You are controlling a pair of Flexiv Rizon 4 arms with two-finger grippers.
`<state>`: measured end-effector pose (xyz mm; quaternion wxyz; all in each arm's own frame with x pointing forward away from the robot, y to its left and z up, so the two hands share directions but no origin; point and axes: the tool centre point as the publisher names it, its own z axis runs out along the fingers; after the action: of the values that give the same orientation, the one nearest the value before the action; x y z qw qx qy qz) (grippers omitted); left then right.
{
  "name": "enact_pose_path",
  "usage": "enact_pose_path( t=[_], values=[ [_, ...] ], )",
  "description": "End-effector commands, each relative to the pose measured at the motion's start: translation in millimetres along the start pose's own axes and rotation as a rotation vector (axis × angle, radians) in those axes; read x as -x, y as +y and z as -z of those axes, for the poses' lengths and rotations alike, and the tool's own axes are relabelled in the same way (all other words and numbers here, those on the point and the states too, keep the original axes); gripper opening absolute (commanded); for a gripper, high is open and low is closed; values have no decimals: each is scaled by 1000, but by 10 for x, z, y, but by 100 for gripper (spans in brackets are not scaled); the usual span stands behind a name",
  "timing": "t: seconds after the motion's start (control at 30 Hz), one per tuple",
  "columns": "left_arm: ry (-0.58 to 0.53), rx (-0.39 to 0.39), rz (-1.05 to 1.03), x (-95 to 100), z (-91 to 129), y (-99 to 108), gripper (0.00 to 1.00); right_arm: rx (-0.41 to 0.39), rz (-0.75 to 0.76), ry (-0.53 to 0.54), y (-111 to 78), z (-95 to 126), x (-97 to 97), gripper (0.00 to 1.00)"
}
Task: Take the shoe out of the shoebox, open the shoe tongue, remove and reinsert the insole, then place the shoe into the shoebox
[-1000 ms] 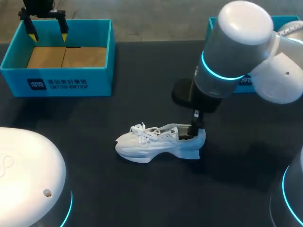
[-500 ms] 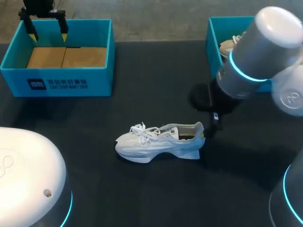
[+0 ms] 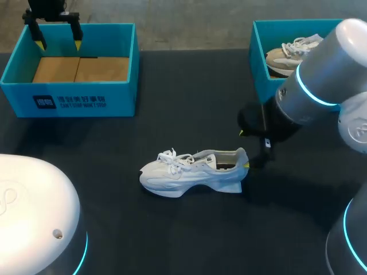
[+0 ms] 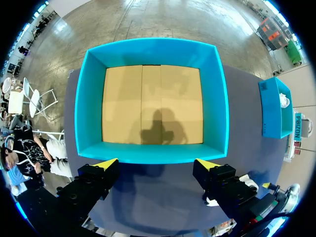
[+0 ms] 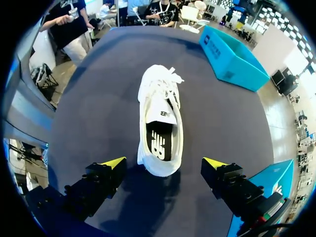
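Roughly at the middle of the dark matte table (image 3: 172, 235) lies the white sneaker (image 3: 192, 172) on its thick, sculpted sole, with the toe toward my left side. Its upper looks like smooth mesh, its white laces (image 5: 165, 79) lie loose, and the black insole (image 5: 159, 140) inside carries a white logo. The right gripper (image 5: 164, 163) hangs just behind the heel, fingers spread wide to either side without touching it. The left gripper (image 4: 157, 164) hovers over the near wall of the teal cardboard shoebox (image 3: 123, 86), also spread wide, holding nothing. This box has a plain brown cardboard floor (image 4: 153, 103) and dark print on its front wall. A second teal shoebox (image 3: 258, 63) holds a beige-grey sneaker (image 3: 287, 54).
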<state>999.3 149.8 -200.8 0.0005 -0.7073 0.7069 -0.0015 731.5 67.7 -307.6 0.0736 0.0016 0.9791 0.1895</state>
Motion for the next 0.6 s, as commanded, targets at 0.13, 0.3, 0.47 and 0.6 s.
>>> enact_pose_path(
  t=[0.13,0.3,0.47,0.6],
  values=[
    [-1,1,0,0,4,-3,100,1,1,-2,-8,-4,-9,100],
    [-1,1,0,0,4,-3,100,75,-8,-4,-83,-12,21,100],
    [-1,1,0,0,4,-3,100,136,-11,22,-188,-42,31,100],
    [-1,1,0,0,4,-3,100,151,4,19,-266,-56,16,100]
  ],
)
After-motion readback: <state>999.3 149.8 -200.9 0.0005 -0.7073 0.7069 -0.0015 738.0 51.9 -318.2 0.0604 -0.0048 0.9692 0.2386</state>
